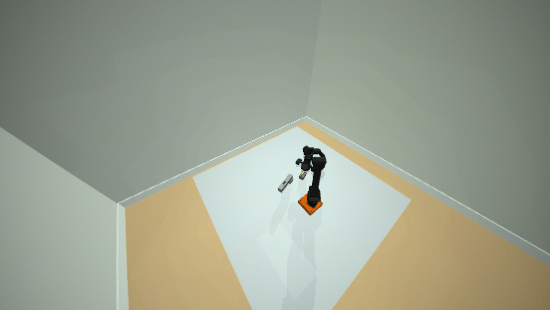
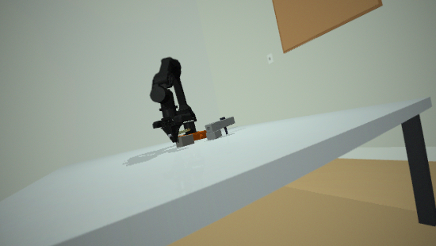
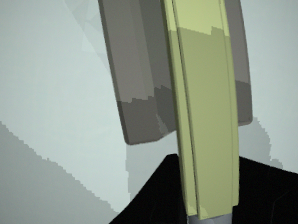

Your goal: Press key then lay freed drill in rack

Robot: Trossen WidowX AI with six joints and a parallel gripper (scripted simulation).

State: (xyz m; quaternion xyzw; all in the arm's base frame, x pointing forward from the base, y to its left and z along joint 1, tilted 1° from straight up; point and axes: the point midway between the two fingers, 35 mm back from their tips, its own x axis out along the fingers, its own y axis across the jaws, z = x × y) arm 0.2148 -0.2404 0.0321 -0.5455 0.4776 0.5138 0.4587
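- The pincer (image 2: 177, 136) is clamped on the drill (image 3: 202, 96), a long pale yellow-green bar with a grey shank at its near end (the wrist view shows it running up the frame).
- The drill passes over a grey block (image 3: 143, 56), which lies directly beneath it in the wrist view.
- In the exterior view the black arm (image 2: 168, 93) bends down to a small grey block (image 2: 183, 140) on the table (image 2: 254, 159).
- Just beside stands a second grey fixture (image 2: 219, 126), with an orange base (image 2: 200, 135) between them.
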